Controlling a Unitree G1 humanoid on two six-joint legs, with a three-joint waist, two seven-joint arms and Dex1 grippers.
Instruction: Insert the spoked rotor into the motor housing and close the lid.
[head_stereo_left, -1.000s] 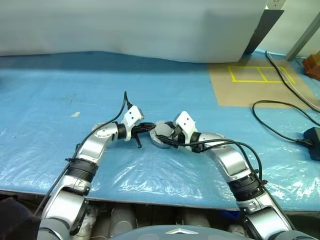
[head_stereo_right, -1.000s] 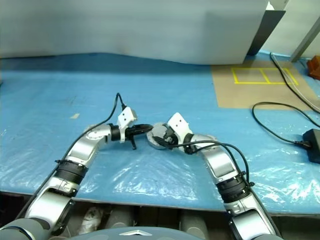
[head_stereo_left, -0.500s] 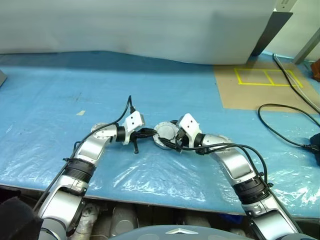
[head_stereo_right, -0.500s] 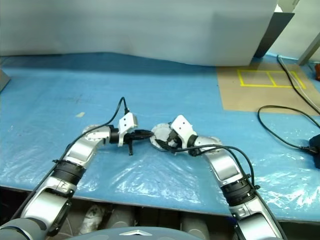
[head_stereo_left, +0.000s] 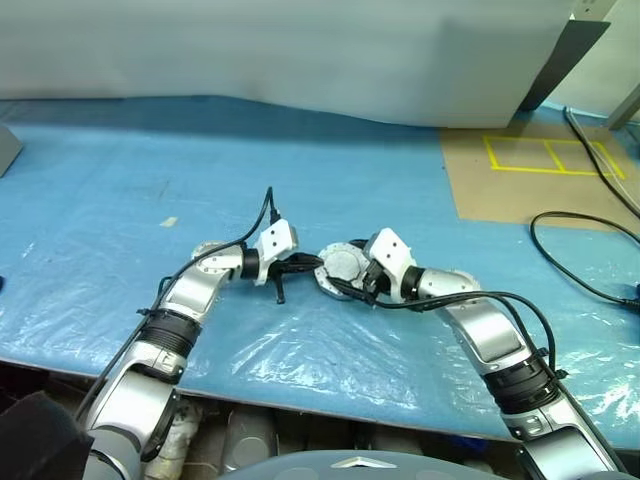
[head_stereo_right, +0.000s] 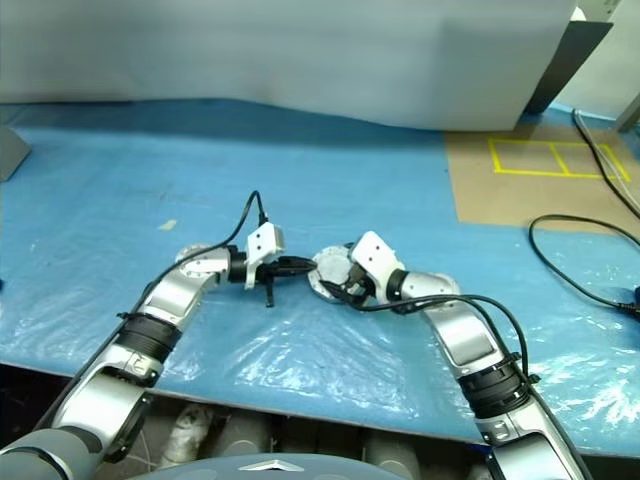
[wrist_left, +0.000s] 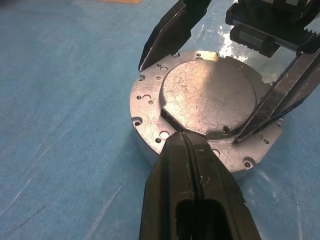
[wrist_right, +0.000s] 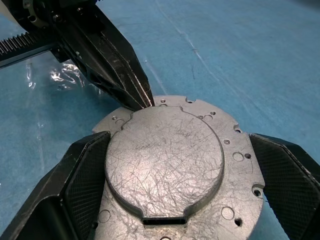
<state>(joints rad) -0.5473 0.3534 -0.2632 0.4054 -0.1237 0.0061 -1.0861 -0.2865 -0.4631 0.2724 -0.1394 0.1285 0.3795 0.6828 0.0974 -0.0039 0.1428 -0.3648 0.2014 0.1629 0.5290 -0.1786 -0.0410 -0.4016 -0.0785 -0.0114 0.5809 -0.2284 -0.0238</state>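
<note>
The round silvery motor housing (head_stereo_left: 343, 269) sits near the middle of the bench (head_stereo_left: 120, 180), which is covered with a blue plastic sheet, and between the two claws. Its lid (wrist_right: 165, 162), a scratched grey metal disc with a raised round centre and small holes around its flange, lies closed flat on top of the housing.

The left claw (wrist_left: 181, 142) reaches in from the left with its two black fingers pressed together, their joined tip resting at the edge of the lid's raised centre. The right claw (wrist_right: 175, 175) comes from the right with its fingers spread wide, one on each side of the housing, close to its rim without clearly pinching it.

A black cable (head_stereo_left: 580, 260) loops over the right part of the bench, near a brown board marked with yellow tape (head_stereo_left: 545, 155).
</note>
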